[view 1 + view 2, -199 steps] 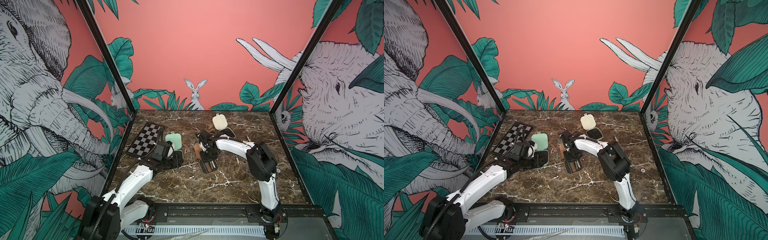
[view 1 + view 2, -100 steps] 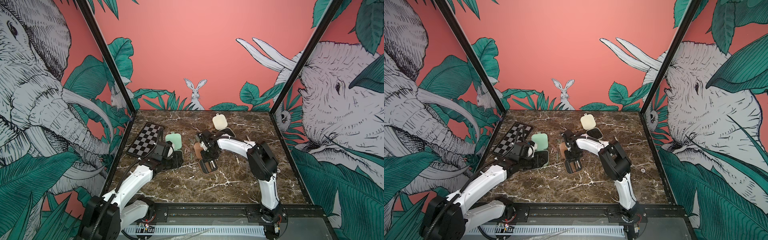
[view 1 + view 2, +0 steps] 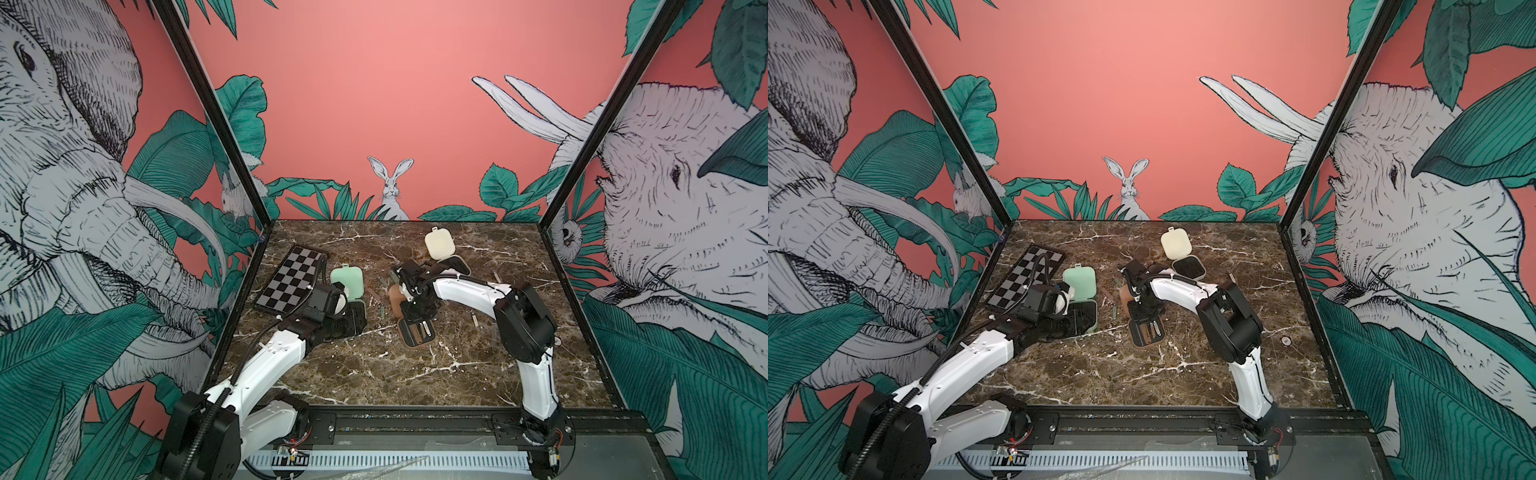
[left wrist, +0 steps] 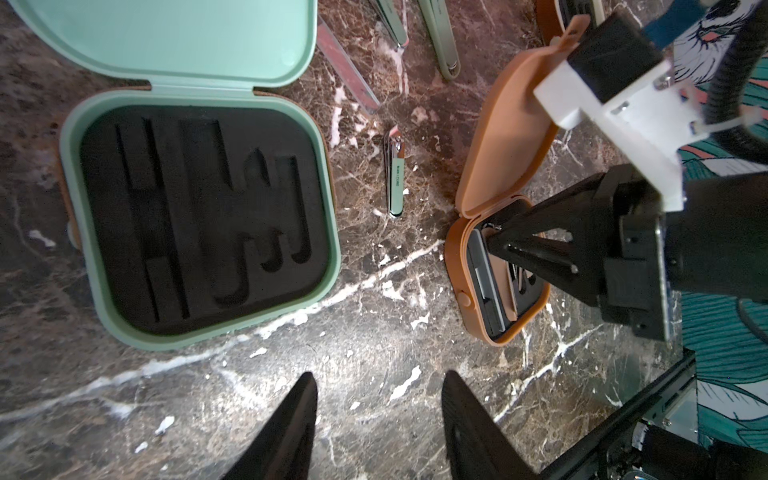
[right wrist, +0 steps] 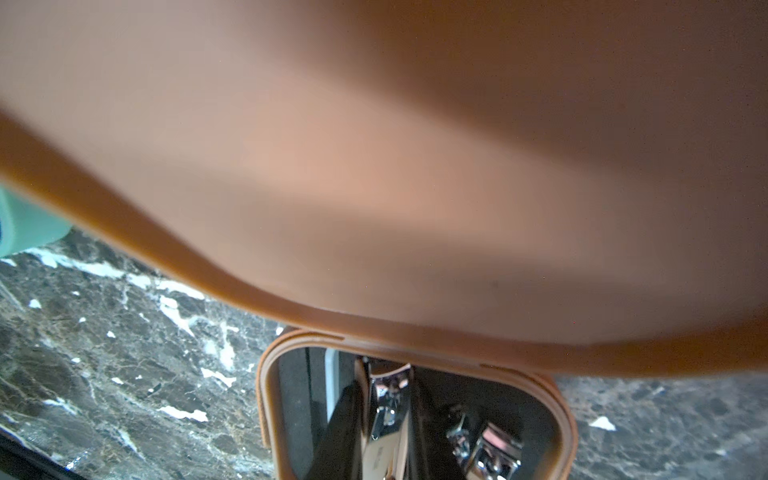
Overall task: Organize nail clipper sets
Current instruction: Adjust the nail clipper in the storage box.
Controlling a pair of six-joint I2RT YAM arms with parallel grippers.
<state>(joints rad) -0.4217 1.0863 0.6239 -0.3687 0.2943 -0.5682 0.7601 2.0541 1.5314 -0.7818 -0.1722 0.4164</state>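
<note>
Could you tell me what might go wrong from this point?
The right gripper reaches into the brown case close to its raised lid; pulling out could snag the lid or drag the case. That lid fills most of the right wrist view, hiding most slots. A dragged case might knock the loose mint clipper beside it.

Three cases are counted: mint green case (image 3: pixel 347 282), brown case (image 4: pixel 498 137), cream case (image 3: pixel 439 246); one checkerboard (image 3: pixel 291 278); three clippers (image 5: pixel 387 413) (image 5: pixel 496 451) are seen inside the brown case
</note>
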